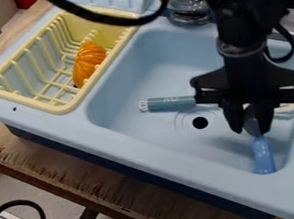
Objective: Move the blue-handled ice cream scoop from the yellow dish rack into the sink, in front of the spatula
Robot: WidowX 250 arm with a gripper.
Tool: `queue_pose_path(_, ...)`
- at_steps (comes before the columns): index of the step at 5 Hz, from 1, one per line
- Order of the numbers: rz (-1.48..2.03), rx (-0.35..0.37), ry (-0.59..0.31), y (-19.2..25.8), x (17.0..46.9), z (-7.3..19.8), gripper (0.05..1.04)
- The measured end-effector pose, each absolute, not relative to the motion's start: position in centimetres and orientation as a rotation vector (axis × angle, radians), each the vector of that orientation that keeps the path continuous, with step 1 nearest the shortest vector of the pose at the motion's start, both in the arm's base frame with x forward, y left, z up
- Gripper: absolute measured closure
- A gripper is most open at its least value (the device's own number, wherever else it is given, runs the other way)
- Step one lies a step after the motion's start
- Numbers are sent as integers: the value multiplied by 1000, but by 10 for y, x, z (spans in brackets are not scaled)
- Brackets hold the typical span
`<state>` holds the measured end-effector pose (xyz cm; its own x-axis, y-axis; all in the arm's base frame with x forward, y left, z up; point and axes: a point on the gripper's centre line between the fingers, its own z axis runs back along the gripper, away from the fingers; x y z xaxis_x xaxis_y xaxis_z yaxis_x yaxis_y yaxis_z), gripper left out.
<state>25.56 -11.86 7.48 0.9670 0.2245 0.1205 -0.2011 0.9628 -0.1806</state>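
jutting below the hand (252, 130), blue-handled utensil (263, 155)

spreading out under everything: a worn, brown wooden tabletop (62, 167), running diagonally from the left side down to the bottom, showing rough, splintered dark patches along the front strip and ending there in a darker edge. showing again at upper left as a paler wooden strip. carrying directly on top a light-blue plastic sink unit (149, 156) with a dark blue lower body (151, 177), sitting at a slant. curving smoothly at the rim, dropping into a deep rounded basin with a round dark drain hole (200, 122), and having a tiny dark hole in the rim near the left corner.
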Motion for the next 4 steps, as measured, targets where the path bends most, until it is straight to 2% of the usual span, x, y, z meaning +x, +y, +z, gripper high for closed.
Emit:
queue_pose_path(1, 194, -193, -132, -124, 253, 73, 736)
queue_pose_path(3, 177, -215, -85, -120, 251, 70, 164)
queue_pose_path(4, 164, -264, -85, -114, 250, 78, 78)
